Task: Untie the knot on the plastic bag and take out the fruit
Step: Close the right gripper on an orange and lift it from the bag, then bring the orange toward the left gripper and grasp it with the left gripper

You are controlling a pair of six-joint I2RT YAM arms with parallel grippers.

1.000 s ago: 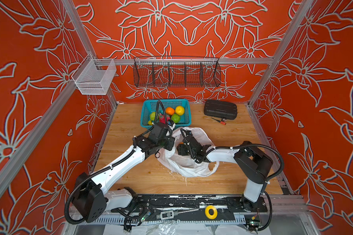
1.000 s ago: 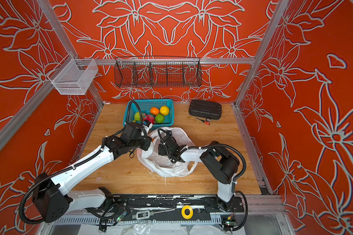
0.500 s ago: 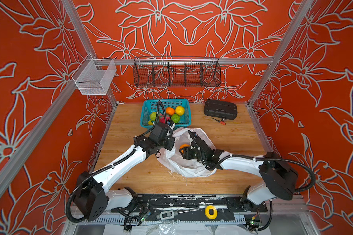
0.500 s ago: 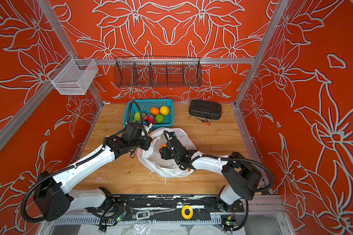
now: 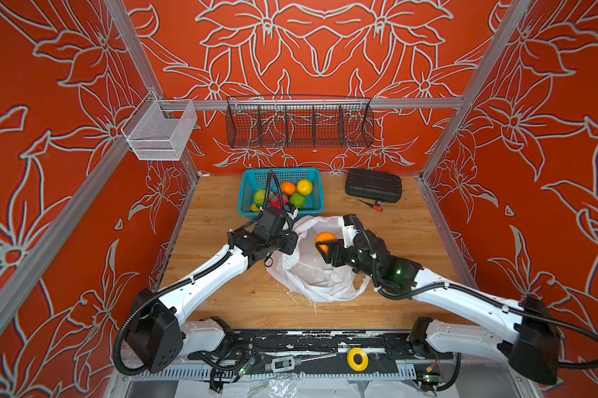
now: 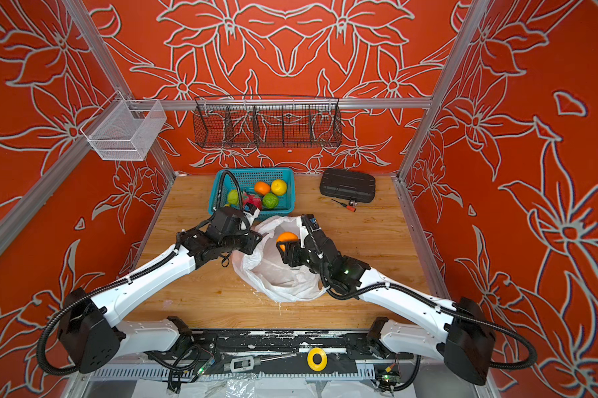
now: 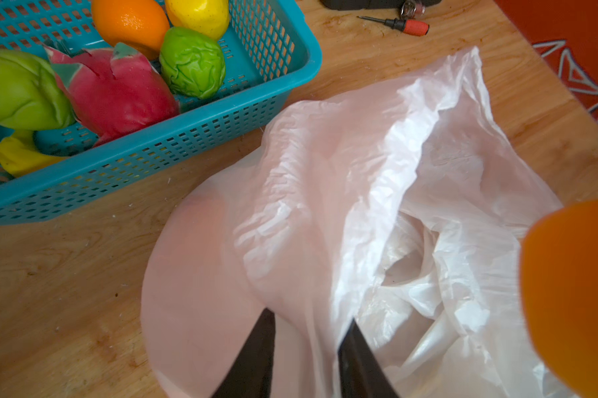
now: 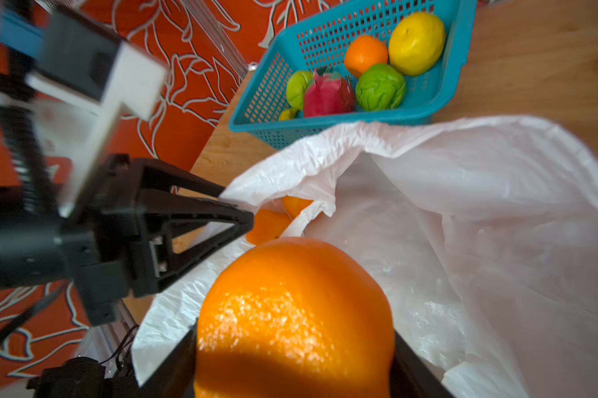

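Noted wood table [image 5: 221, 293] w/ teal basket [image 5: 280, 170] at back, blk case [image 5: 373, 185] + red-handled tool [image 5: 373, 204] near it, plastic bag [image 5: 311, 275] mid.

The plastic bag [image 7: 377, 155] is thin, crinkly, translucent; the orange [image 8: 290, 310] glossy and dimpled; the table [image 7: 66, 293] matt wood.

plastic bag [image 5: 311, 275]: worktop [image 5: 221, 293] centre | basket [image 5: 245, 193]: just behind bag, fruit [image 5: 288, 188] inside | case [image 5: 373, 186]: rear, right of basket | screwdriver [image 5: 371, 204]: just before case | wire rack [image 5: 299, 127]: back wall [image 5: 318, 51], above basket
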